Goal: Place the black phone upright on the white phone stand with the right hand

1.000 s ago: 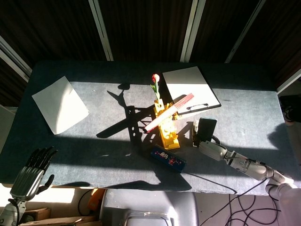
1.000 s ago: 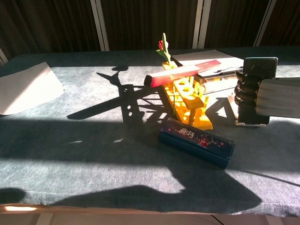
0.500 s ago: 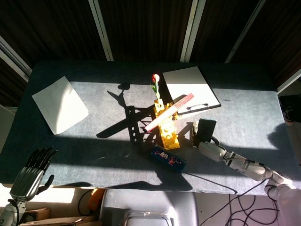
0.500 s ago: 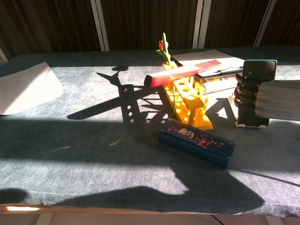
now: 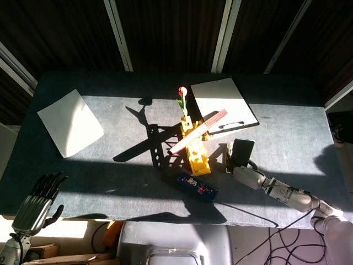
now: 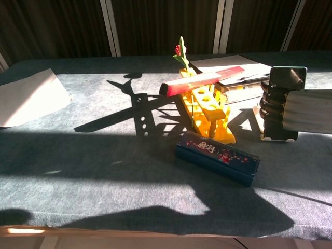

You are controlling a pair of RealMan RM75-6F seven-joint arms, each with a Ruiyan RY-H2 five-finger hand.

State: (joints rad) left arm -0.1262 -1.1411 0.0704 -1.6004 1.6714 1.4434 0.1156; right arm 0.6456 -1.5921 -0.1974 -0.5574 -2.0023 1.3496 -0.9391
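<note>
The black phone [image 5: 243,149] [image 6: 288,77] stands upright near the table's right side. My right hand [image 5: 240,168] [image 6: 274,106] grips its lower half from the front, fingers wrapped round it. The white phone stand [image 5: 229,149] [image 6: 269,138] shows only as a pale edge beside and under the phone. The phone's foot seems to sit at the stand's base, in view below the fingers. Off the table's front left corner my left hand [image 5: 37,200] hangs with fingers spread, holding nothing; the chest view does not show it.
A yellow rack [image 5: 196,154] [image 6: 210,111] carrying a slanted red bar [image 6: 202,80] and a flower [image 5: 182,98] stands just left of the phone. A dark blue box [image 5: 197,185] [image 6: 218,156] lies before it. Behind are a clipboard [image 5: 223,102] and, far left, a white sheet [image 5: 69,122].
The phone and my right hand have sunk a little towards the stand's base; nothing else has moved.
</note>
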